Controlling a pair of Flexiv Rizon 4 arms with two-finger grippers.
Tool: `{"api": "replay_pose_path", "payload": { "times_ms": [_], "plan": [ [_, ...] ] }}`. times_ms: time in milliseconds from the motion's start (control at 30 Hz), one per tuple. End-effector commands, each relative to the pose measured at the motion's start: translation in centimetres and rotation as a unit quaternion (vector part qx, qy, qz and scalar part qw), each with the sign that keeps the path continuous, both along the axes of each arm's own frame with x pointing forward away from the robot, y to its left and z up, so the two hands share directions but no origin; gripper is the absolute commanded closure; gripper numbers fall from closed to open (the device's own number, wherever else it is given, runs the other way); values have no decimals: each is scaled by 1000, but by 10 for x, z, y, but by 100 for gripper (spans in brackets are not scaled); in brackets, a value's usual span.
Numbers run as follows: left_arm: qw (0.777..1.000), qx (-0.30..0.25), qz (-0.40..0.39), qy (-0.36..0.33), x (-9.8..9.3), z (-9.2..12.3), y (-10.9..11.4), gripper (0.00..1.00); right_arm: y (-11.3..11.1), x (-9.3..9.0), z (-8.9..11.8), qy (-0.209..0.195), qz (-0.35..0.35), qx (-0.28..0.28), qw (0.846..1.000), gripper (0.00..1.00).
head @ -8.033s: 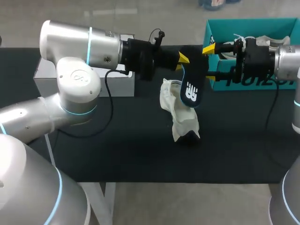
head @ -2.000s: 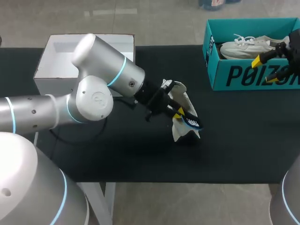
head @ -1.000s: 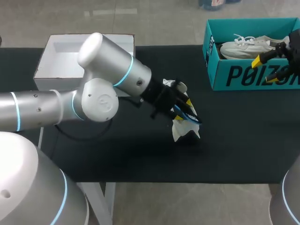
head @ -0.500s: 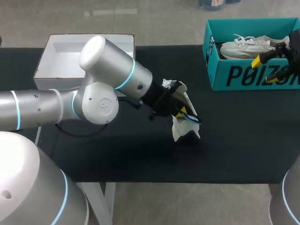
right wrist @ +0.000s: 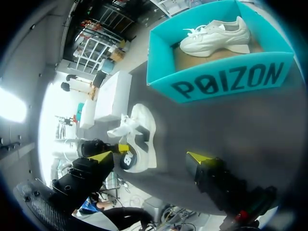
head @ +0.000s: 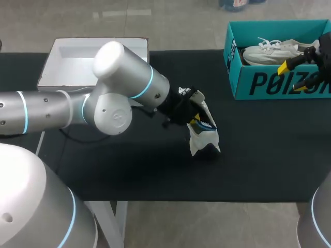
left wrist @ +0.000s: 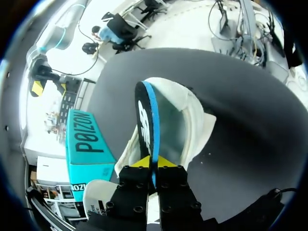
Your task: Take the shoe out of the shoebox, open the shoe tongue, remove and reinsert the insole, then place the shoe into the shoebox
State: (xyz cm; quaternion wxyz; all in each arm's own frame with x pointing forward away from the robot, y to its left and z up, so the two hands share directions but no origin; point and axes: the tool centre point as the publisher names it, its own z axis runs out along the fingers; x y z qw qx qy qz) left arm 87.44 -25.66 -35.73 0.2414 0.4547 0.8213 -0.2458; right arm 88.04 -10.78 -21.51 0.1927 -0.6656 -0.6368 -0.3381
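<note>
A white shoe lies on the black table near the middle. My left gripper is over its opening, shut on the edge of the dark blue insole. In the left wrist view the insole stands on edge between the yellow tips of the left gripper and reaches into the shoe. My right gripper hangs open beside the teal shoebox, holding nothing. From the right wrist view, the right gripper stands wide, with the shoe ahead of it.
A second white shoe lies inside the teal shoebox. A white open box stands at the table's back left, behind my left arm. Bare black table lies in front of the shoe.
My left gripper has closed on the insole and moved well down to the shoe's opening. The insole now sits lower against the shoe. The right arm has moved away from the shoe to beside the shoebox.
</note>
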Motion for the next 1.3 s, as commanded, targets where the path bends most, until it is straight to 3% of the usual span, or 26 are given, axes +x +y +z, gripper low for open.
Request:
{"api": "replay_pose_path", "payload": {
  "times_ms": [33, 167, 233, 267, 333, 400, 933, 1133, 1267, 1300],
  "plan": [
    [1000, -12, 1, 7, -10, 11, 0, 0, 0, 0, 0, 0, 0, -1, 1000, 0],
    [999, -27, -18, 11, -28, 24, -2, 0, 0, 0, 0, 0, 0, -1, 1000, 0],
    [999, -38, -22, 15, -35, 29, -4, 13, 0, 0, 0, 0, 0, -1, 1000, 0],
    [999, -42, -25, 17, -38, 31, -4, 38, 0, 0, 0, 0, 0, -1, 1000, 0],
    [998, -45, -30, 19, -44, 31, -6, 65, 0, 0, 0, 0, 0, -1, 1000, 0],
    [999, -41, -33, 12, -46, 30, -8, 100, 0, 0, 0, 0, 0, -1, 1000, 0],
    [998, 11, -47, -27, -23, -4, -16, 100, 0, 0, 0, 0, 0, -1, 1000, 0],
    [999, 18, -27, -30, -13, -7, -9, 100, 0, 0, 0, 0, 0, -1, 1000, 0],
    [999, 14, -23, -19, -19, -1, -5, 100, 0, 0, 0, 0, 0, -1, 1000, 0],
    [999, 15, -24, -18, -22, 0, -5, 67, 0, 0, 0, 0, 0, -1, 1000, 0]
  ]
}}
